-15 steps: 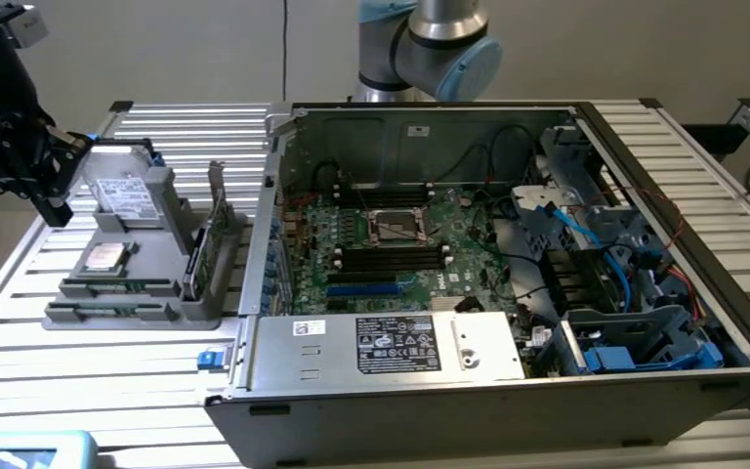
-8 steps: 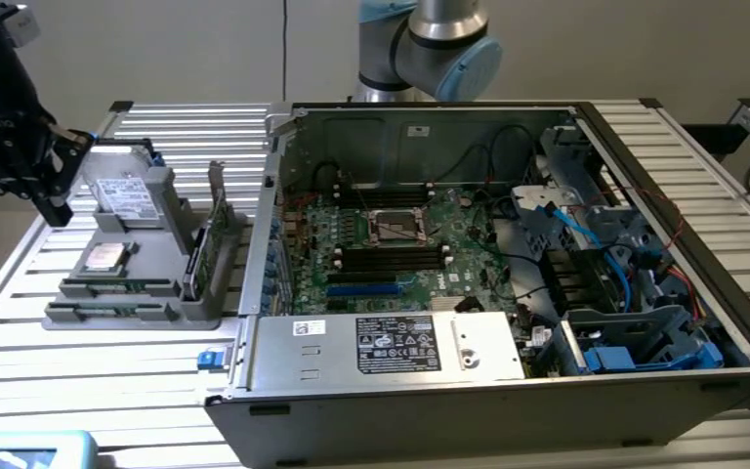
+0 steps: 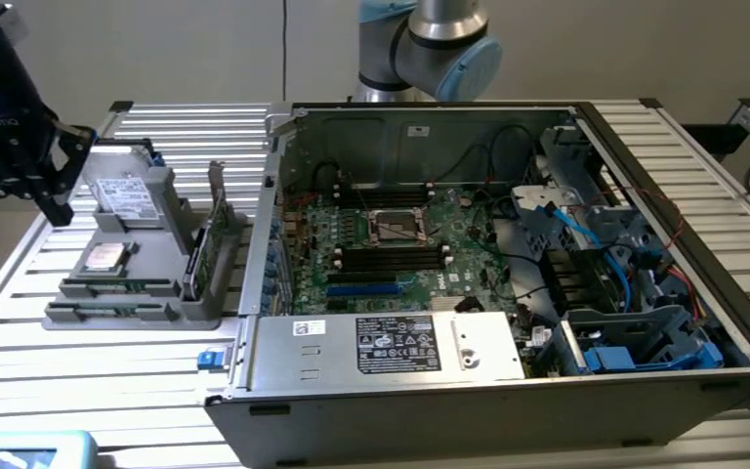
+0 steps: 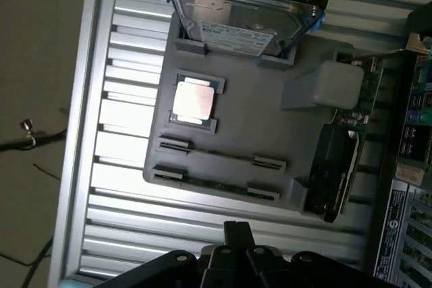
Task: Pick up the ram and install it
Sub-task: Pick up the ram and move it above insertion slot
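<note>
Poised above the grey tray (image 4: 270, 119), my pincer (image 4: 236, 234) together, I should align lengthwise over the ram (image 4: 214, 184).

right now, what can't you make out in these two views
- ram: lies edge-on in the tray in the wrist view, so its chips are hidden.
- motherboard slots: too small in the exterior view to make out their contacts.
- gripper: cut off by the wrist view's edge.
- hard drive: label text too small to read.
</note>
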Controlling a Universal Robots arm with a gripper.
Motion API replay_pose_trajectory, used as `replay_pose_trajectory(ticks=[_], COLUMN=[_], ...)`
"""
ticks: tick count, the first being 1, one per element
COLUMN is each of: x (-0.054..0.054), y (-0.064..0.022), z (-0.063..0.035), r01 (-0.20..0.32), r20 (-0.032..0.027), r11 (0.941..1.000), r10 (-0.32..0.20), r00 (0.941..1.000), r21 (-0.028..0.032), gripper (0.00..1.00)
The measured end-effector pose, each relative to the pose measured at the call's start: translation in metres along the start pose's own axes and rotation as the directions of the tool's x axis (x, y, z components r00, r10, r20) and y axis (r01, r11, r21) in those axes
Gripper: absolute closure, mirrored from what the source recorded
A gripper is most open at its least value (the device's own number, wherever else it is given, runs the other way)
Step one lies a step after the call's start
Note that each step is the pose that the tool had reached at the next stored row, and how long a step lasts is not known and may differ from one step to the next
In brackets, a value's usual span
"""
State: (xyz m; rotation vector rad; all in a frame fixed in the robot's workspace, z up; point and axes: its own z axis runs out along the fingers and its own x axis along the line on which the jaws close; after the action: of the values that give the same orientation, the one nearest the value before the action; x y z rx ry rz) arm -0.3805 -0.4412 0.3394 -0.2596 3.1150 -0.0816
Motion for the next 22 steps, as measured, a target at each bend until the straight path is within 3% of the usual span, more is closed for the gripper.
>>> replay_pose_trajectory(ticks=[6, 11, 17, 22], x=[0.0000, 0.0000, 0.0000, 0.0000], y=[0.0000, 0.0000, 0.0000, 0.0001], z=[0.0001, 0.0001, 0.0002, 0.0004], r01=[0.108, 0.198, 0.303, 0.388], r20=[0.0059, 0.0108, 0.0167, 0.0215], r11=[0.9942, 0.9801, 0.9530, 0.9216], r10=[-0.108, -0.198, -0.303, -0.388], r00=[0.9942, 0.9801, 0.9528, 0.9213], r21=[-0.0010, -0.0012, -0.0007, 0.0000], gripper=[0.89, 0.89, 0.89, 0.89])
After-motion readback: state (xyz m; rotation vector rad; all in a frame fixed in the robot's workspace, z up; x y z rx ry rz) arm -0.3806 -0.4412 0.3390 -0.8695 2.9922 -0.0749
